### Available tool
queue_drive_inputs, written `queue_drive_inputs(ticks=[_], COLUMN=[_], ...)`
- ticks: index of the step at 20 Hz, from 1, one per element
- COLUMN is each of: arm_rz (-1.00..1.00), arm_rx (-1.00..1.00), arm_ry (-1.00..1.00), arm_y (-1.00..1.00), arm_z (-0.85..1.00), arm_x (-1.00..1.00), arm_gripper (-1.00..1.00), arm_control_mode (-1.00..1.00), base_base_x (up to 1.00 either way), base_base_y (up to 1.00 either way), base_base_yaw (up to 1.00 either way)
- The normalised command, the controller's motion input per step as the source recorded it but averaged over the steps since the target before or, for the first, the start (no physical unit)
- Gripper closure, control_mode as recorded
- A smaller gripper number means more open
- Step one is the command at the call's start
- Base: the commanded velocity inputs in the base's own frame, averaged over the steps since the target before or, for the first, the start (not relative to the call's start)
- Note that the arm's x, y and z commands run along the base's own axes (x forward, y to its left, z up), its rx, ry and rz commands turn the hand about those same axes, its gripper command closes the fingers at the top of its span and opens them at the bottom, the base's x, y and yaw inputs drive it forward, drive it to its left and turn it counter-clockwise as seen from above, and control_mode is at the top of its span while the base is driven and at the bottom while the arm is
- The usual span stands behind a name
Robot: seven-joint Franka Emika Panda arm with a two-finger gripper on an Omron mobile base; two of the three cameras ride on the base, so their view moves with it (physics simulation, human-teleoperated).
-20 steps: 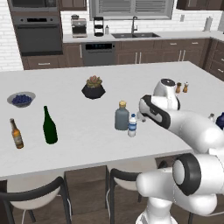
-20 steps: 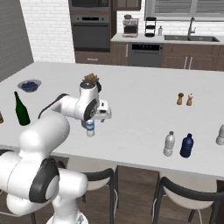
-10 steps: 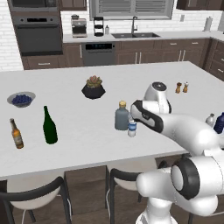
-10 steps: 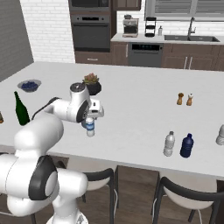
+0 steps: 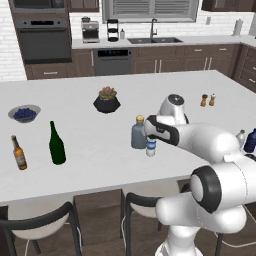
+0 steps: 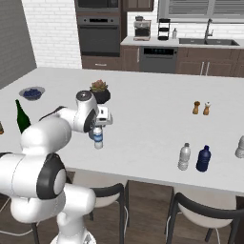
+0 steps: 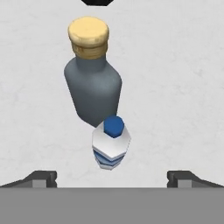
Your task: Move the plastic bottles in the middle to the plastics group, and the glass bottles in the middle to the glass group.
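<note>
My gripper (image 7: pixel 112 178) hangs open right above a small clear plastic bottle (image 7: pixel 111 144) with a blue cap and a blue-striped label; its fingertips (image 7: pixel 41 177) stand wide to either side. Just beyond that bottle stands the squat grey-blue glass bottle (image 7: pixel 92 92) with a tan stopper. In the left base view the hand (image 5: pixel 151 135) is over the water bottle (image 5: pixel 151 146), with the glass bottle (image 5: pixel 138 134) at its left. The green wine bottle (image 5: pixel 56 144) and brown beer bottle (image 5: pixel 19 153) stand far left. A dark blue bottle (image 6: pixel 203 158) and a clear bottle (image 6: pixel 184 157) stand at the right.
A dark potted plant (image 5: pixel 106 99) sits behind the middle bottles, and a bowl of blue fruit (image 5: pixel 24 113) lies at the far left. Two small shakers (image 6: pixel 200 108) stand toward the back right. Another pale bottle (image 6: pixel 240 147) is at the right edge. Chairs line the counter's near side.
The arm has shifted slightly left and lowered the hand over the small water bottle. The jaws have stayed wide open, and no bottle has moved.
</note>
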Motion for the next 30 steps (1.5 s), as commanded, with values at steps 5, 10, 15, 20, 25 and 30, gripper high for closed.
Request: queue_drive_inputs(ticks=[5,10,15,20,25,30], arm_rz=[0.00,0.00,0.01,0.03,0.04,0.04], arm_rx=[0.00,0.00,0.00,0.00,0.00,0.00], arm_ry=[0.01,0.02,0.00,0.00,0.02,0.03], arm_y=[0.00,0.00,0.00,0.00,0.00,0.00], arm_z=[-0.13,-0.22,-0.15,-0.07,-0.02,-0.03], arm_x=[0.15,0.14,0.08,0.08,0.14,0.18], arm_gripper=[-1.00,-1.00,-1.00,-1.00,-1.00,-1.00], arm_control_mode=[-1.00,-1.00,-1.00,-1.00,-1.00,-1.00], base_base_x=[0.00,0.00,0.00,0.00,0.00,0.00], base_base_y=[0.00,0.00,0.00,0.00,0.00,0.00], base_base_yaw=[0.00,0.00,0.00,0.00,0.00,0.00])
